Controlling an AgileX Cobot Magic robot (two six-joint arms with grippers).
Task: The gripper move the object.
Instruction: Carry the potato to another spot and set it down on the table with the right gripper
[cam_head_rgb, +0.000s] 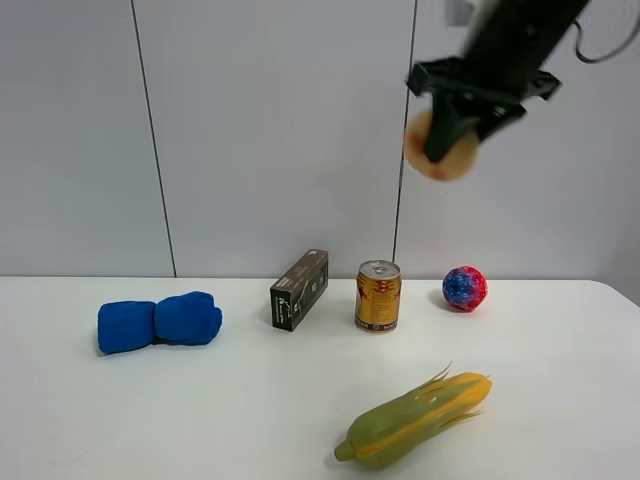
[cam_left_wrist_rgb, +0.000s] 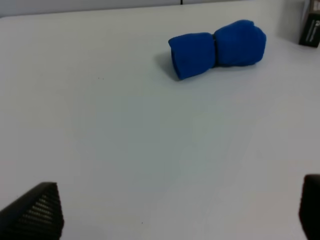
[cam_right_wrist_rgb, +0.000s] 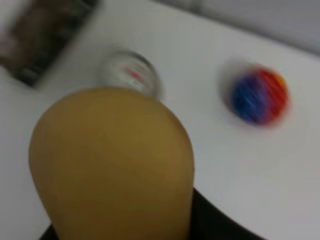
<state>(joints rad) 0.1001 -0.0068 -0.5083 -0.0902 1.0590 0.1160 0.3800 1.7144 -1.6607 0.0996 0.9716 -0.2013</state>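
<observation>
The tan-orange potato (cam_head_rgb: 452, 158) hangs high above the table, held in my right gripper (cam_head_rgb: 452, 130), a black claw on a dark arm coming from the top right. In the right wrist view the potato (cam_right_wrist_rgb: 112, 165) fills the foreground, blurred, with the can and ball far below. My left gripper (cam_left_wrist_rgb: 180, 215) is open and empty over bare table; only its two black fingertips (cam_left_wrist_rgb: 35, 212) show. It is out of sight in the exterior high view.
On the white table (cam_head_rgb: 300, 410): a blue rolled cloth (cam_head_rgb: 158, 321) at left, also in the left wrist view (cam_left_wrist_rgb: 217, 47); a dark box (cam_head_rgb: 299, 289); a gold can (cam_head_rgb: 378, 296); a red-blue speckled ball (cam_head_rgb: 464, 288); a green-yellow corn cob (cam_head_rgb: 415, 417) at front.
</observation>
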